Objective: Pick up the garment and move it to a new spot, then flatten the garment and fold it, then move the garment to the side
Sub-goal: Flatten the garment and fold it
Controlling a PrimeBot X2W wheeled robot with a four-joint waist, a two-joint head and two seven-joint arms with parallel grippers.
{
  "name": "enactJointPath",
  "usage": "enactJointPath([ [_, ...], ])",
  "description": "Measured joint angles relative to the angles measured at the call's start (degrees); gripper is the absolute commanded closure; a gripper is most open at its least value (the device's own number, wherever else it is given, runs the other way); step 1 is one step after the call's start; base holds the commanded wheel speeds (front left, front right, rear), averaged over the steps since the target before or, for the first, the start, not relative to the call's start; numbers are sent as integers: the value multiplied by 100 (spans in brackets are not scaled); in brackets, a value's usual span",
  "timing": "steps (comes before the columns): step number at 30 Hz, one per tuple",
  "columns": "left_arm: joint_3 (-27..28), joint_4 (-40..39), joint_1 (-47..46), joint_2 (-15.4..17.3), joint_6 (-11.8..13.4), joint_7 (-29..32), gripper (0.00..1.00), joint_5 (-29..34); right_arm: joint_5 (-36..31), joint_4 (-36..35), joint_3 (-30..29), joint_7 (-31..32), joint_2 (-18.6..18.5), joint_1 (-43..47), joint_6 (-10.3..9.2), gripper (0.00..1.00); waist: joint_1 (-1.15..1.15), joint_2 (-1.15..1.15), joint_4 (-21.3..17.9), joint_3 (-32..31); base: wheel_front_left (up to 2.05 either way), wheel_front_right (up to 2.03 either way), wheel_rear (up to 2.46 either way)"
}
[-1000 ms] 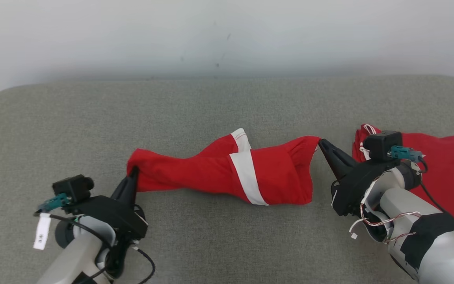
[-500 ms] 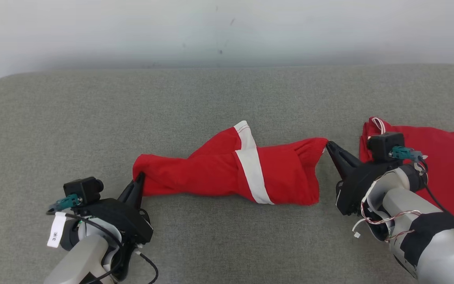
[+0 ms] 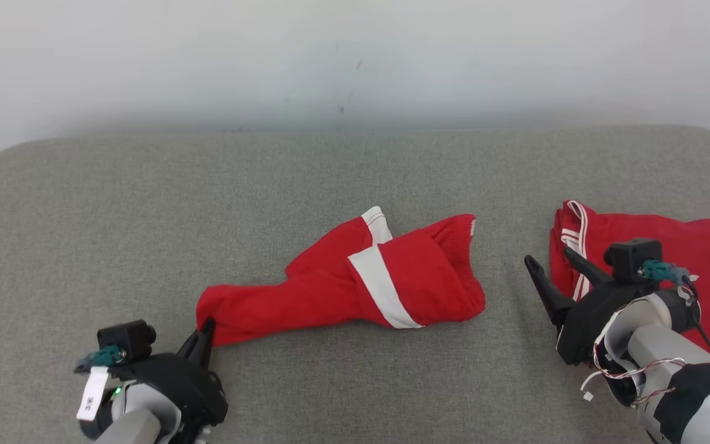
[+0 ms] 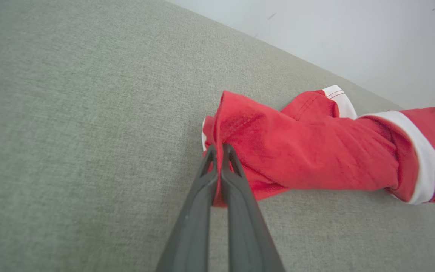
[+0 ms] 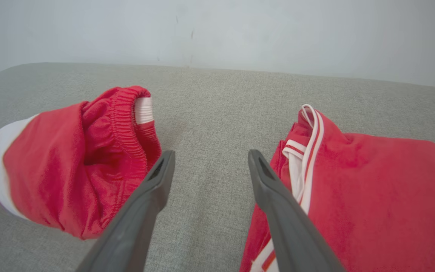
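Left gripper (image 3: 206, 325) clamps the garment (image 3: 355, 290).
Garment lies mid-table (image 3: 145, 203), pinched at its left end; right gripper (image 3: 549, 258) spread, empty, between it and a red cloth (image 3: 651, 246) at the right edge.

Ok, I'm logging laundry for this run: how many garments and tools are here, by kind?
Red shorts, white stripe: 1
Red garment, striped trim: 1
Tools: 0
Total: 2
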Motion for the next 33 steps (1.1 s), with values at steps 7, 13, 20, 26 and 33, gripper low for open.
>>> enactJointPath([
  [7,-146,38,349,92,34,0,100,200,38,-375,-149,-1,52,532,27,0,0,0,-6,-263,0,0,0],
  [13,-386,-164,622,11,-2,1,100,297,87,-609,-277,-1,131,864,57,0,0,0,102,-391,0,0,0],
  [20,-554,-411,848,-105,-52,112,100,303,132,-820,-255,-1,218,1021,78,0,0,0,272,-431,0,0,0],
  [26,-308,-797,646,82,515,8,0,590,463,-994,-102,66,436,1365,134,0,0,0,478,-420,0,0,0],
  [33,-298,-1173,500,15,654,0,0,692,587,-719,-141,208,505,1353,159,0,1,0,681,-329,0,0,0],
])
